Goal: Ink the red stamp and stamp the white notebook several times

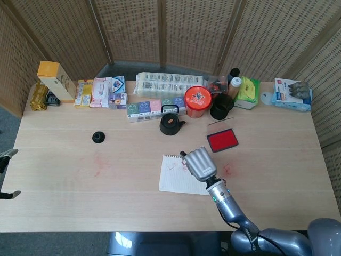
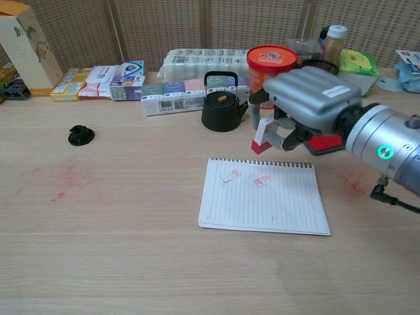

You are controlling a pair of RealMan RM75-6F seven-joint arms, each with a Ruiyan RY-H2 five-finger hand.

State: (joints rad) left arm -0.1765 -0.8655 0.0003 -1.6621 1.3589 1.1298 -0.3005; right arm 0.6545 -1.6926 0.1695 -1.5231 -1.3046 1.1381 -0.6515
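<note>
The white spiral notebook (image 2: 266, 203) lies flat at the table's middle and carries two red stamp marks (image 2: 262, 182) near its top edge. My right hand (image 2: 308, 105) hovers above the notebook's far edge and pinches the red stamp (image 2: 262, 139) with its red face down, clear of the paper. In the head view the right hand (image 1: 199, 164) covers the notebook's (image 1: 173, 178) right part and hides most of the stamp. The red ink pad (image 1: 222, 140) lies open just beyond; in the chest view the hand mostly hides the ink pad (image 2: 326, 142). Only two small tips (image 1: 6, 153) at the head view's left edge could be my left hand.
A black kettle (image 2: 222, 108), an orange tub (image 2: 270, 62) and a black cup (image 1: 220, 108) stand behind the notebook. Boxes and packets (image 2: 180, 92) line the back edge. A small black cap (image 2: 81, 135) sits at the left. Red smears (image 2: 354, 184) mark the wood.
</note>
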